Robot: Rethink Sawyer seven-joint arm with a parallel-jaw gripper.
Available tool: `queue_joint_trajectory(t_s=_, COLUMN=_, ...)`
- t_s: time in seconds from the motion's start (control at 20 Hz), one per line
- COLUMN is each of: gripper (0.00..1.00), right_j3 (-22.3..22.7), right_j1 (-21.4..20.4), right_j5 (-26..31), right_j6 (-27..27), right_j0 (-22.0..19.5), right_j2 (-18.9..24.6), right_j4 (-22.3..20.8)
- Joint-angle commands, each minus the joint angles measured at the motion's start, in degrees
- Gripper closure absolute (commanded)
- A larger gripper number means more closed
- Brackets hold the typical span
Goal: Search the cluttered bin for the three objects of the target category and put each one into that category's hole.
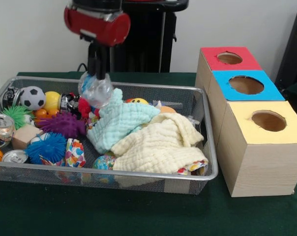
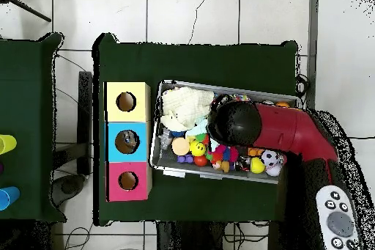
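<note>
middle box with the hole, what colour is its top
Blue top on the middle box, clearest in the front view.

You see a green-covered table (image 1: 138,216) on a white tiled floor (image 2: 190,12), a second green table (image 2: 26,115) beside it, cables (image 2: 73,243) below.

Red arm (image 2: 293,133) over wire bin (image 2: 155,144) of toys, yellow, blue, red holed boxes (image 2: 128,141) beside it, green bench (image 2: 198,60).

- Clear crumpled plastic bottle (image 1: 95,89) in the black gripper (image 1: 97,73).
- Mint cloth (image 1: 120,124) just below it; pale yellow cloth (image 1: 164,145) beyond.
- Purple spiky ball (image 1: 64,124), black-and-white football (image 1: 32,97) beside.
- Red (image 1: 229,59), blue (image 1: 245,84), yellow (image 1: 269,121) box tops.
</note>
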Motion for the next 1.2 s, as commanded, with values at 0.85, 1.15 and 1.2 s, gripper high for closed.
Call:
queue_joint_trajectory(t_s=0.85, gripper=1.00, right_j3=14.2, right_j1=-9.0, right_j5=6.2, right_j6=10.7, right_j0=13.2, right_j2=-4.4, right_j4=10.9)
queue_joint_trajectory(t_s=1.15, gripper=1.00, right_j3=13.7, right_j1=-7.4, right_j5=4.4, right_j6=12.9, right_j0=16.5, right_j2=-6.5, right_j4=11.9)
queue_joint_trajectory(t_s=1.2, gripper=1.00, right_j3=13.3, right_j1=-7.0, right_j5=4.3, right_j6=12.9, right_j0=16.7, right_j2=-6.8, right_j4=12.1)
